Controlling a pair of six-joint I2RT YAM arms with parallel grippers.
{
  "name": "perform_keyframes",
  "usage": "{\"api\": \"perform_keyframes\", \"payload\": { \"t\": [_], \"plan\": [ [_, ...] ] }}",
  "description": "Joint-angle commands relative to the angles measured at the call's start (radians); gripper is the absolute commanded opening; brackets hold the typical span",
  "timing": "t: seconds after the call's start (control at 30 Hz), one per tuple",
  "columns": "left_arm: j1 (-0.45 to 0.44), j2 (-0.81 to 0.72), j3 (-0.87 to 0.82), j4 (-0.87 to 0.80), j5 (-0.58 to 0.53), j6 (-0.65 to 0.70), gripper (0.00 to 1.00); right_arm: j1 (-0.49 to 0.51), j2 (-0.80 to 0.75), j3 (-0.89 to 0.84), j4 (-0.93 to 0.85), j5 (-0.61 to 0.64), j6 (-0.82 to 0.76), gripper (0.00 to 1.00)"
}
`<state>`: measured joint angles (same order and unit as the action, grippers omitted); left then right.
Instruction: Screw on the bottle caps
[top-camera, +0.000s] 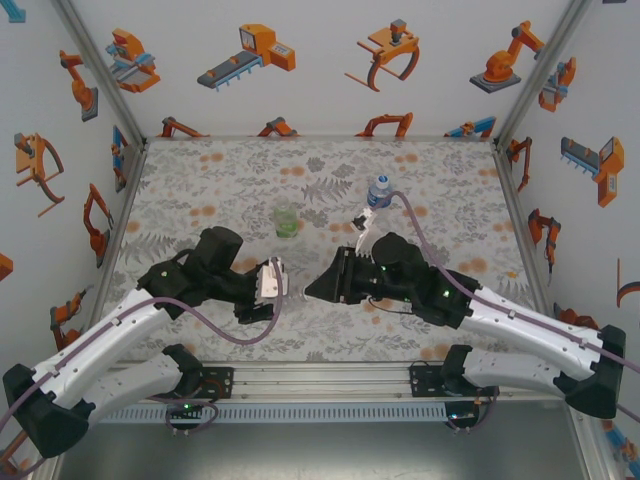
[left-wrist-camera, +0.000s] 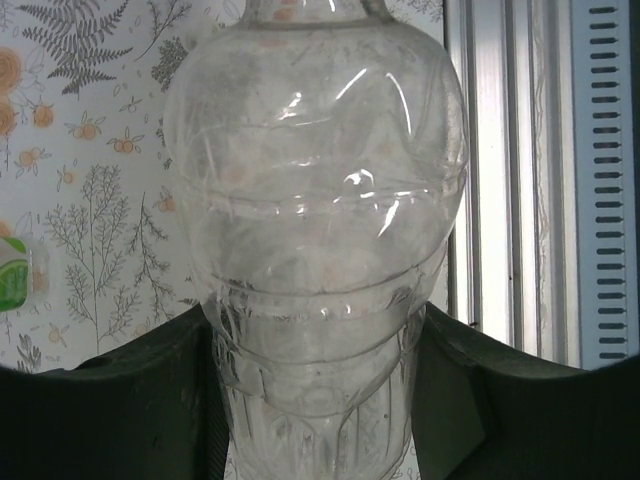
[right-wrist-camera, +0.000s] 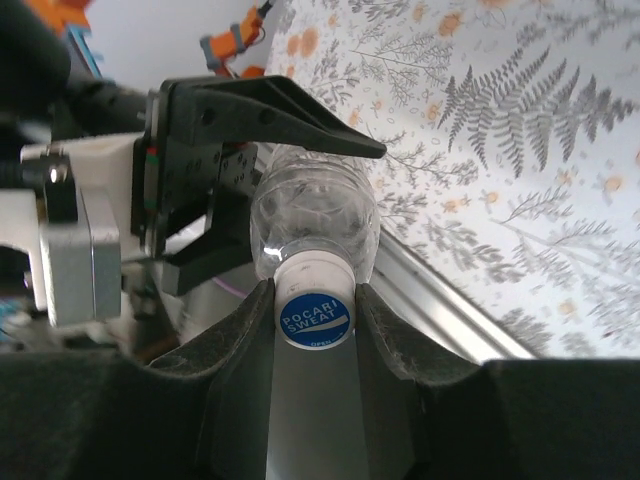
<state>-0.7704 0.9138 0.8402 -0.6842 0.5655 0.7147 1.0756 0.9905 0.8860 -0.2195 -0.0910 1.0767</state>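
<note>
right end effector (right-wrist-camera: 314, 296) tight around cap (right-wrist-camera: 315, 318) on colourless bottle (right-wrist-camera: 312, 215), bottle's body tight in left end effector (left-wrist-camera: 315, 340)

Overhead looks down; wrist cameras (close-up) share one bottle (left-wrist-camera: 315, 250).

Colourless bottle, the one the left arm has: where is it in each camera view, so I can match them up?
Top external: colourless bottle low, just left of centre.
Left wrist: centre, very close up.
Right wrist: centre, behind the blue-printed cap.
Shared landmark: the metal rail along the near edge.
</note>
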Motion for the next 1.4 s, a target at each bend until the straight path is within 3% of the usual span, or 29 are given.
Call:
{"api": "perform_keyframes", "payload": {
  "t": [0.0, 0.13, 0.17, 0.23, 0.27, 0.37, 0.5, 0.63, 0.8, 0.9, 1.0, 1.17, 1.37],
  "plan": [
    [-0.014, -0.013, 0.017, 0.09, 0.1, 0.006, 0.02, 0.004, 0.016, -0.003, 0.013, 0.143, 0.229, 0.0],
    [-0.014, -0.018, 0.019, 0.089, 0.099, 0.002, 0.02, 0.002, -0.006, 0.012, 0.085, 0.163, 0.081, 0.0],
    [-0.013, -0.021, 0.018, 0.09, 0.099, 0.001, 0.01, 0.003, -0.016, 0.01, 0.109, 0.164, 0.025, 0.04],
    [-0.014, -0.036, 0.017, 0.101, 0.103, -0.011, 0.01, 0.003, -0.045, 0.017, 0.126, 0.183, -0.105, 0.28],
    [-0.013, -0.044, 0.012, 0.113, 0.109, -0.02, 0.0, 0.001, -0.057, 0.02, 0.139, 0.187, -0.164, 0.35],
    [-0.014, -0.08, -0.013, 0.185, 0.135, -0.065, 0.0, 0.002, -0.102, 0.017, 0.229, 0.162, -0.369, 0.47],
    [-0.016, -0.111, -0.02, 0.26, 0.188, -0.124, 0.0, 0.001, -0.159, -0.027, 0.427, 0.011, -0.629, 0.59],
    [-0.018, -0.11, 0.008, 0.316, 0.304, -0.176, 0.0, 0.001, -0.17, -0.014, 0.523, -0.159, -0.794, 0.6],
    [-0.033, -0.1, 0.047, 0.377, 0.445, -0.223, 0.0, 0.002, -0.118, 0.037, 0.639, -0.571, -0.977, 0.64],
    [-0.041, -0.093, 0.073, 0.377, 0.498, -0.234, 0.0, 0.002, -0.072, 0.086, 0.627, -0.712, -1.029, 0.64],
    [-0.047, -0.082, 0.089, 0.378, 0.546, -0.246, 0.0, 0.002, -0.035, 0.113, 0.636, -0.807, -1.074, 0.6],
    [-0.055, -0.071, 0.097, 0.378, 0.587, -0.257, 0.0, 0.002, 0.015, 0.121, 0.772, -0.906, -1.051, 0.46],
    [-0.061, -0.064, 0.1, 0.378, 0.603, -0.259, 0.0, 0.004, 0.048, 0.14, 0.84, -0.924, -1.02, 0.43]
  ]
}}
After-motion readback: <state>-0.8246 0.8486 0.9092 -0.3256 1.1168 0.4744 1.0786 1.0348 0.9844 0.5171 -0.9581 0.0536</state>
